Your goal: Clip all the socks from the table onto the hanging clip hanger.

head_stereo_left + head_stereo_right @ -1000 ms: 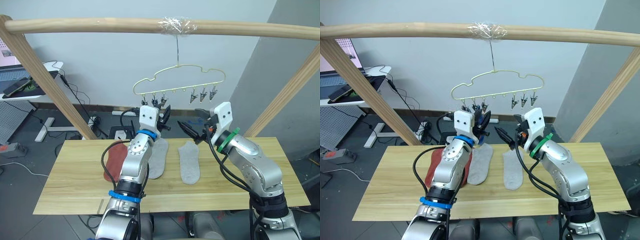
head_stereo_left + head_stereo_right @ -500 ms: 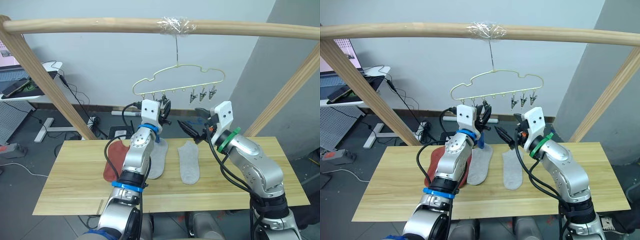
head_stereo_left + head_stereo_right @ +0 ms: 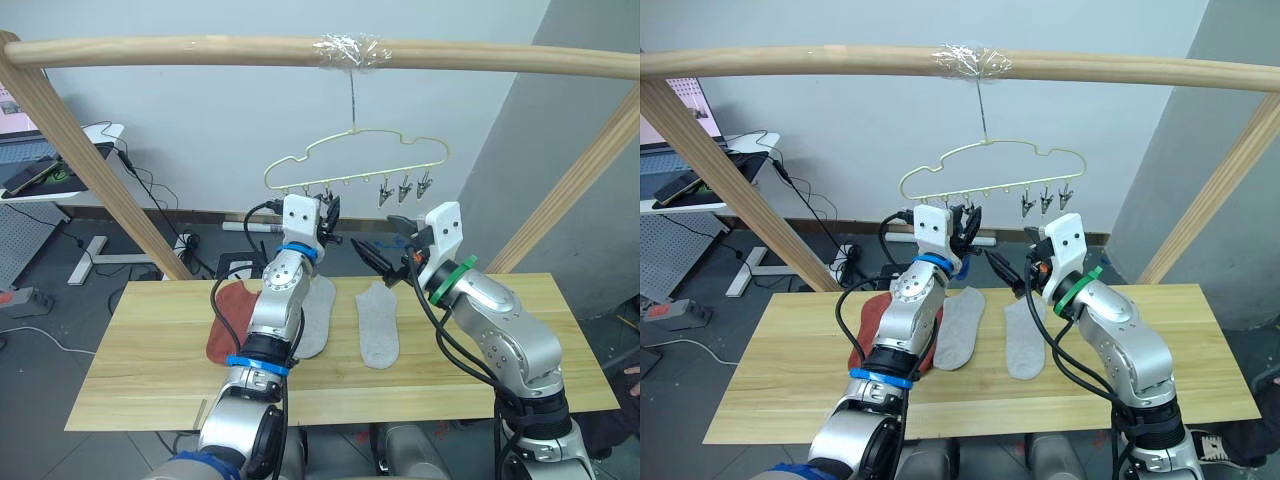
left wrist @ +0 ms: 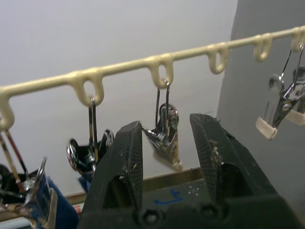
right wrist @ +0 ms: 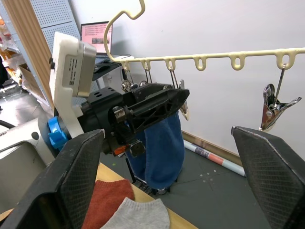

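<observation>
Four socks can be counted: one rust-red sock (image 3: pixel 226 322) and two light grey socks (image 3: pixel 316 318) (image 3: pixel 378 324) lie on the one desk (image 3: pixel 520 380), the red at nine o'clock of the grey pair, and one blue sock (image 5: pixel 164 143) hangs from the one clip hanger (image 3: pixel 355 150). The hanger carries six metal clips: three bunched at its nine o'clock end (image 3: pixel 308 194) and three at its three o'clock end (image 3: pixel 404 188). There are two tools, the left tool (image 4: pixel 167 131) and the right tool (image 3: pixel 378 256).

Blue sock (image 5: pixel 164 148) partly hidden behind left tool (image 5: pixel 157 102); rust-red sock (image 3: pixel 228 322) half covered by left arm.
</observation>
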Available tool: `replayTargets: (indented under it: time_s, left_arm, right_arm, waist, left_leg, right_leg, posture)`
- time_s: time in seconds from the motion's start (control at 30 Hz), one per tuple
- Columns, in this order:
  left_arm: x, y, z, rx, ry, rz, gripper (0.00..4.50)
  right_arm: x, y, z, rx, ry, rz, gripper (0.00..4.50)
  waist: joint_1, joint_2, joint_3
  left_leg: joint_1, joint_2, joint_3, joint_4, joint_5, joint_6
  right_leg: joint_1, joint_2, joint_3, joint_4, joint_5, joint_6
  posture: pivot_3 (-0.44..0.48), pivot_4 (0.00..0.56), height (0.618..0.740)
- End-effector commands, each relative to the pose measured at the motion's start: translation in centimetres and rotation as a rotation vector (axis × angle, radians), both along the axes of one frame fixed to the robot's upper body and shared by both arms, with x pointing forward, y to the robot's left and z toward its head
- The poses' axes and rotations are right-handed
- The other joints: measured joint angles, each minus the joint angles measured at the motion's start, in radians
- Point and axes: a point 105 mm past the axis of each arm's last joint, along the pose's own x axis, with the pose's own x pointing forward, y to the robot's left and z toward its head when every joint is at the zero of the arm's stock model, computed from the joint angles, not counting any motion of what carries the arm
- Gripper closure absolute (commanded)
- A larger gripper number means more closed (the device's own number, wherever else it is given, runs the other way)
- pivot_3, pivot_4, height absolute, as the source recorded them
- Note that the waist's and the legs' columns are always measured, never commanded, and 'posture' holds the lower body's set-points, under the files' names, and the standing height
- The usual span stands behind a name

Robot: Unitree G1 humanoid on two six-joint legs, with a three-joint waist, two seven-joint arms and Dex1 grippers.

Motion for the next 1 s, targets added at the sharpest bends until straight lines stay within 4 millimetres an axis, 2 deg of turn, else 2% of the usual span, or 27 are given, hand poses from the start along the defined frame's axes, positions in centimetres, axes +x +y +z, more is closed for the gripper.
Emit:
replayTargets:
  time_s: [0.03, 1.0]
  left_arm:
    - [-0.1, -0.3, 2.0, 0.001, -0.077, -0.003, 2.76]
    - [0.5, -1.5, 2.5, -0.019, -0.08, -0.058, 2.76]
  right_arm:
    - [-0.5, 0.3, 1.8, 0.019, -0.071, 0.02, 0.0]
    - [-0.2, -0.2, 2.1, 0.022, -0.074, -0.003, 0.0]
  waist:
    - [0.0, 0.0, 0.0]
    - [-0.001, 0.0, 0.0]
  left_leg:
    - [0.0, 0.0, 0.0, 0.0, 0.0, 0.0]
    - [0.0, 0.0, 0.0, 0.0, 0.0, 0.0]
  right_leg:
    - [0.0, 0.0, 0.0, 0.0, 0.0, 0.0]
    - [0.0, 0.0, 0.0, 0.0, 0.0, 0.0]
  posture:
    - [-0.082, 0.122, 0.74]
    - [-0.099, 0.13, 0.74]
